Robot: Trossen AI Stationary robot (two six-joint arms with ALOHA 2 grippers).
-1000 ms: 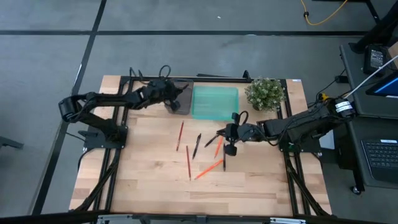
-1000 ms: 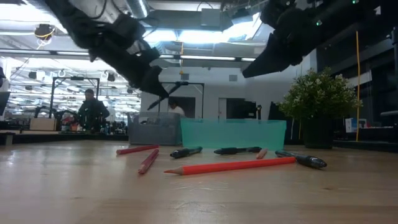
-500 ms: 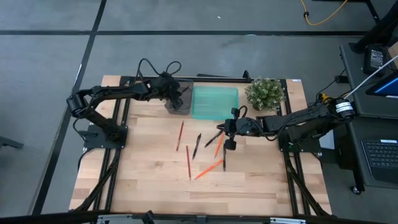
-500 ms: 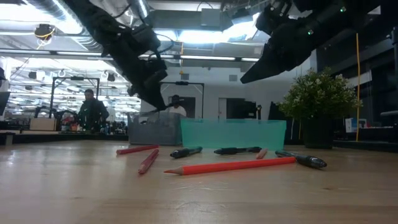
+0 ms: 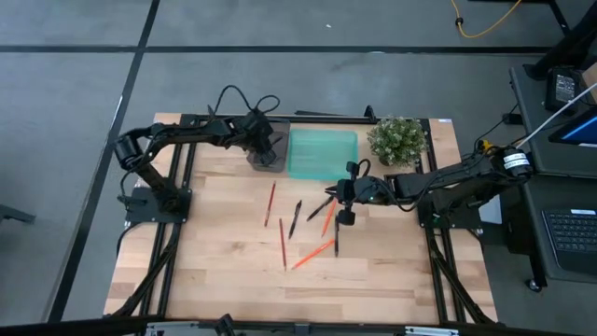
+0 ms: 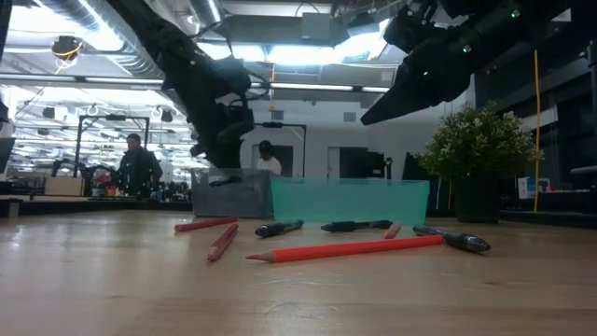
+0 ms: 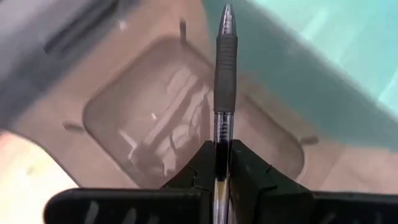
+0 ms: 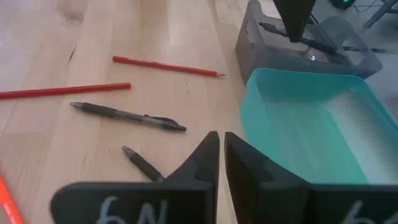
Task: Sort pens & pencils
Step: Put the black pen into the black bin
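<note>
My left gripper (image 5: 264, 146) hangs over the grey tray (image 5: 268, 157) at the table's far side, shut on a black pen (image 7: 224, 74). The right wrist view shows the held pen (image 8: 311, 41) over that tray. My right gripper (image 5: 328, 202) hovers shut and empty above the table's middle. Below it lie black pens (image 5: 295, 218) (image 5: 320, 207) (image 5: 336, 245), red pencils (image 5: 271, 203) (image 5: 283, 243) and orange pencils (image 5: 313, 254) (image 5: 327, 220). The teal tray (image 5: 322, 154) stands beside the grey one. My left gripper pinches the pen's clear barrel (image 7: 219, 134) between its two fingers. The pen lies across the fingers, and its black grip and tip (image 7: 226, 14) stick out past them. The fingers slant steeply down from above, and the pen hangs clear over the grey tray's floor (image 7: 155, 118).
A potted plant (image 5: 397, 140) stands at the far right, next to the teal tray. A dark bar (image 5: 331, 116) runs along the table's far edge behind the trays. Bare wood (image 5: 308, 289) lies toward the near edge. People show in the room beyond the table (image 6: 138, 166).
My left gripper has tipped from a shallow slant to pointing steeply down and has sunk a little toward the grey tray, keeping hold of the pen. The pens and pencils on the table have not moved.
</note>
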